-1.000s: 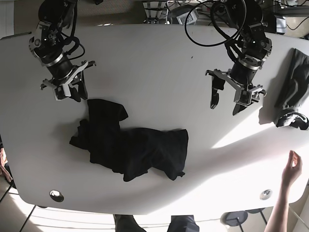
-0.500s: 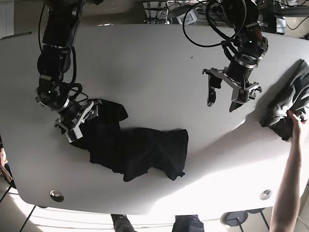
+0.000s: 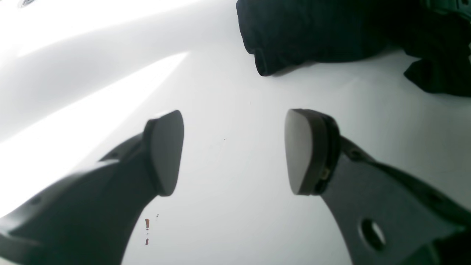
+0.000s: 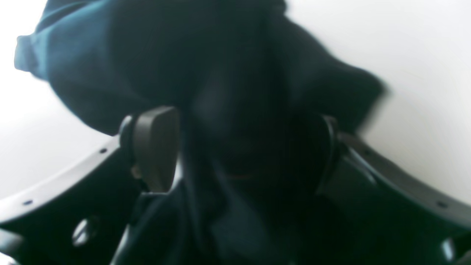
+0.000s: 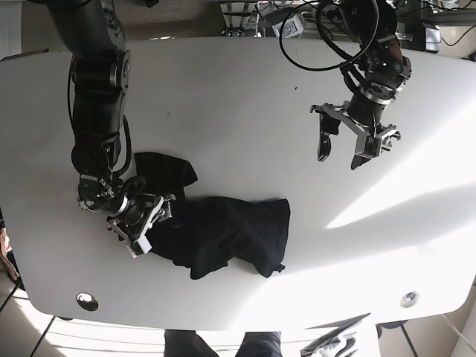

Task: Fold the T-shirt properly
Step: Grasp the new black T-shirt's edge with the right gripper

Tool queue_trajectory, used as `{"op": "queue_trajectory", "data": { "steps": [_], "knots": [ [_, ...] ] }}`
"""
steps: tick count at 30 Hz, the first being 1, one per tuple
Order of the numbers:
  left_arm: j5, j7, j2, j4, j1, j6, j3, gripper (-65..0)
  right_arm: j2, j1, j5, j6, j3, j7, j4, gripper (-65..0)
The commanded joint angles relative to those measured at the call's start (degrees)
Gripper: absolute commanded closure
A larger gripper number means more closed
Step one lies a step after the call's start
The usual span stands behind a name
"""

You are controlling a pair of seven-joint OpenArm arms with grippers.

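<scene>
Black T-shirt (image 5: 216, 234) lies crumpled, lower centre of the white table (image 5: 223, 97), nothing folded yet. Right pincer (image 5: 141, 219) sits low at the shirt's left edge, jaws spread above the cloth, not visibly clamped; likely setting up a grab to pull it flat. Left pincer (image 5: 357, 141), upper right, hangs wide apart above bare table, well clear of the cloth, seemingly waiting

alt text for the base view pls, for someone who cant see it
A crumpled black T-shirt lies on a white table. The right gripper is down at the shirt's left edge, jaws apart above the cloth, while the left gripper hangs open above bare table at the upper right.
</scene>
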Motion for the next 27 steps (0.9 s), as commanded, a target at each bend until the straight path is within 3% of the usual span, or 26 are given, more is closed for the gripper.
{"op": "queue_trajectory", "data": {
  "steps": [1, 4, 6, 10, 11, 13, 20, 27],
  "knots": [
    [-0.8, -1.5, -0.1, 0.9, -0.5, 0.0, 0.1, -39.0, -0.2, 1.3, 0.9, 0.47, -0.1, 2.5, -1.3, -46.0],
    [-0.8, -1.5, -0.1, 0.9, -0.5, 0.0, 0.2, -39.0, -0.5, 1.2, 0.8, 0.47, 0.0, 6.6, -5.8, -45.8],
    [-0.8, -1.5, -0.1, 0.9, -0.6, 0.0, 0.2, -39.0, -0.5, 1.0, 0.9, 0.47, 0.0, 9.2, -8.4, -40.7],
    [-0.8, -1.5, -0.1, 0.9, -0.6, 0.0, 0.2, -39.0, -0.5, -0.8, 1.0, 0.47, 0.0, 9.8, -6.0, -0.8],
    [-0.8, -1.5, -0.1, 0.9, -0.6, 0.0, 0.2, -39.0, -0.5, -2.1, 1.0, 0.47, 0.0, 9.1, -2.9, -4.1],
    [-0.8, -1.5, -0.1, 0.9, -0.6, 0.0, 0.2, -39.0, -0.5, -4.0, 1.1, 0.47, 0.0, 6.4, 3.5, -1.6],
    [-0.8, -1.5, -0.1, 0.9, -0.7, 0.0, 0.3, -39.0, -0.7, -8.0, 0.8, 0.47, 0.0, -9.4, 31.7, -1.9],
    [-1.0, -1.5, -0.1, 0.9, -1.8, 0.0, 0.3, -39.0, -0.7, 2.9, 0.8, 0.47, 0.0, -19.3, 40.5, -1.9]
  ]
}}
